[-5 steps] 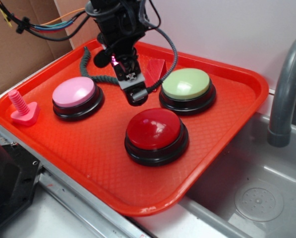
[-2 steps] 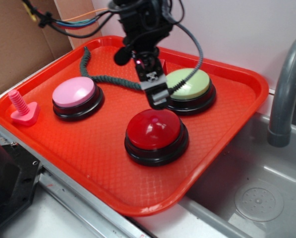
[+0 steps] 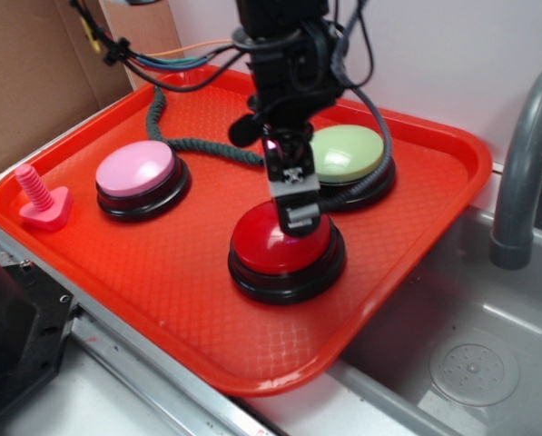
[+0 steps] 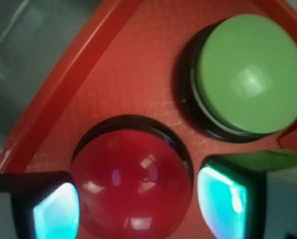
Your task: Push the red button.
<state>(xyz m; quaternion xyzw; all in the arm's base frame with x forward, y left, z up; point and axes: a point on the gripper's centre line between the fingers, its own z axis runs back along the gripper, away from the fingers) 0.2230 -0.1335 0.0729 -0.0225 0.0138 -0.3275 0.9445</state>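
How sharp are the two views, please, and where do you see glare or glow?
Exterior view: fairly sharp; soft highlights on the red button, and a small pink light glows on the gripper. Wrist view: soft and close-up; window-like reflections on the red dome, a pale glare patch on the green button, and the fingers are blurred and glow cyan.

A toy kitchen set up as a robot test bench: a grey sink (image 3: 461, 363) with a faucet (image 3: 525, 163), cardboard backdrop (image 3: 34, 82), loose wiring (image 3: 162, 62).

Red button (image 3: 280, 238): glossy plastic dome. Tray (image 3: 143, 272): red plastic, fine textured grid. Sink (image 3: 452, 300): dull grey plastic.
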